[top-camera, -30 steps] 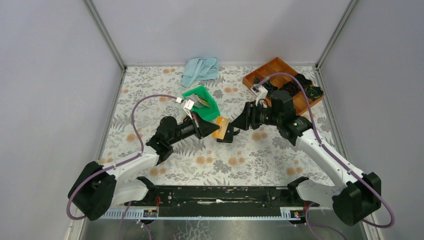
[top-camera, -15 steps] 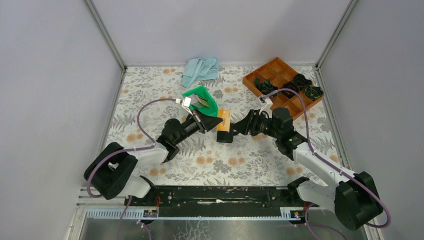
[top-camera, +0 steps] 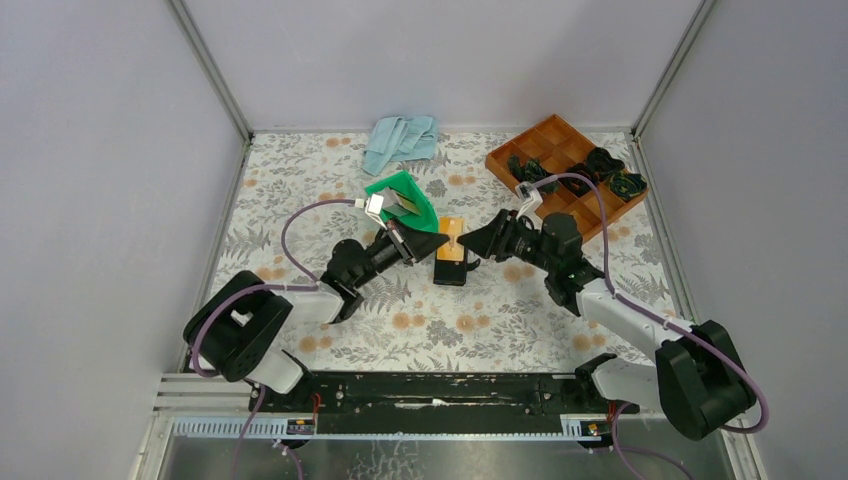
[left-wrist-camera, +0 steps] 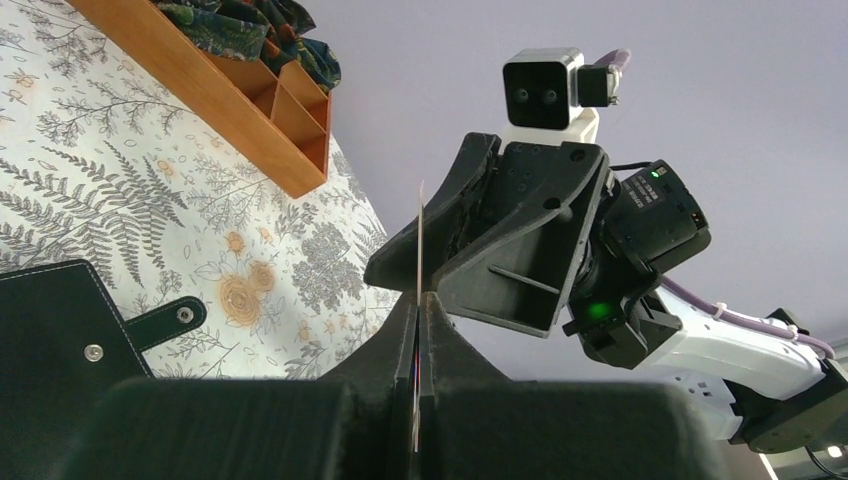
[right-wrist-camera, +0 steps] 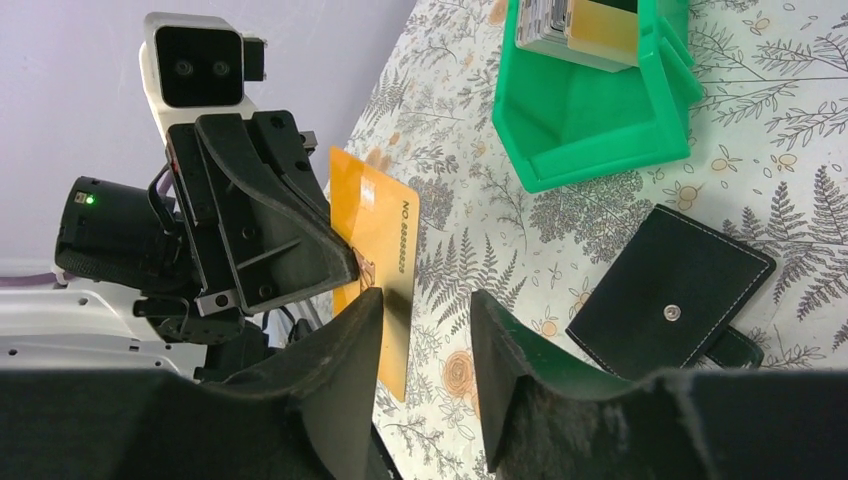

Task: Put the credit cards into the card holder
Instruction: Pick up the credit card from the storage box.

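My left gripper [top-camera: 438, 241] is shut on an orange credit card [top-camera: 451, 240] and holds it on edge above the black card holder [top-camera: 450, 272], which lies closed on the table. In the left wrist view the card [left-wrist-camera: 420, 230] shows edge-on between my shut fingers [left-wrist-camera: 418, 300]. My right gripper [top-camera: 473, 243] is open and faces the card. In the right wrist view the card [right-wrist-camera: 375, 250] stands close to the left finger, its edge in the gap between the open fingers [right-wrist-camera: 425, 310]. More cards [right-wrist-camera: 585, 25] lean in the green bin [right-wrist-camera: 590, 120]. The holder [right-wrist-camera: 668, 290] lies near the middle of the table.
The green bin [top-camera: 403, 200] stands just behind the left gripper. A brown compartment tray [top-camera: 565, 165] with dark items sits at the back right. A blue cloth [top-camera: 400, 140] lies at the back. Walls close in the table on three sides.
The left gripper has carried the card a little away from me. The right arm has stretched lower and its open gripper has come up to the card. The holder has not moved.
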Robot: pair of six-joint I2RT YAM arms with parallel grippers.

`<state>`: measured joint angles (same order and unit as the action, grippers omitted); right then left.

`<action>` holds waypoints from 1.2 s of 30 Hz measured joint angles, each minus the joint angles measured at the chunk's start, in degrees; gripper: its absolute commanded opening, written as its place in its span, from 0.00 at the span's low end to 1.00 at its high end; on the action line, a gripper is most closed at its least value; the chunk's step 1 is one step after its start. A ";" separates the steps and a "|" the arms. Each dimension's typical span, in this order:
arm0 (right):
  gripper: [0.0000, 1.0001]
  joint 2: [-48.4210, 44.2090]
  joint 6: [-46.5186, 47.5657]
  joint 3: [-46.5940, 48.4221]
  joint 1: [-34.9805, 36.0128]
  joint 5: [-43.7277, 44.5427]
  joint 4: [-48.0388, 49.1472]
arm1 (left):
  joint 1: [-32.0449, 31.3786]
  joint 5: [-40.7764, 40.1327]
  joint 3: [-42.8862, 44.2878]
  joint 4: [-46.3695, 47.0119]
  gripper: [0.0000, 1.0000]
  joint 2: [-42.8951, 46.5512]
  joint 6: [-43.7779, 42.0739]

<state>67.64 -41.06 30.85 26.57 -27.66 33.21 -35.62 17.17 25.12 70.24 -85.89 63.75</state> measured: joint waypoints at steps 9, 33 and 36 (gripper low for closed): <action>0.21 2.51 -2.25 -0.13 -0.17 -1.11 4.90 | 0.44 1.09 0.00 3.85 0.00 -3.48 2.60; 0.00 -0.59 -4.92 -1.03 -1.75 -4.81 4.59 | 6.19 2.29 -4.66 4.96 0.53 -1.66 5.90; 0.00 -3.43 -2.32 -0.52 -1.84 -2.93 -0.79 | 6.45 -0.13 -5.33 -1.27 0.49 3.37 2.43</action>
<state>64.20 -43.38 30.33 24.73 -30.59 32.42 -29.17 17.04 19.79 68.97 -82.52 66.17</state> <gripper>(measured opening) 0.017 0.523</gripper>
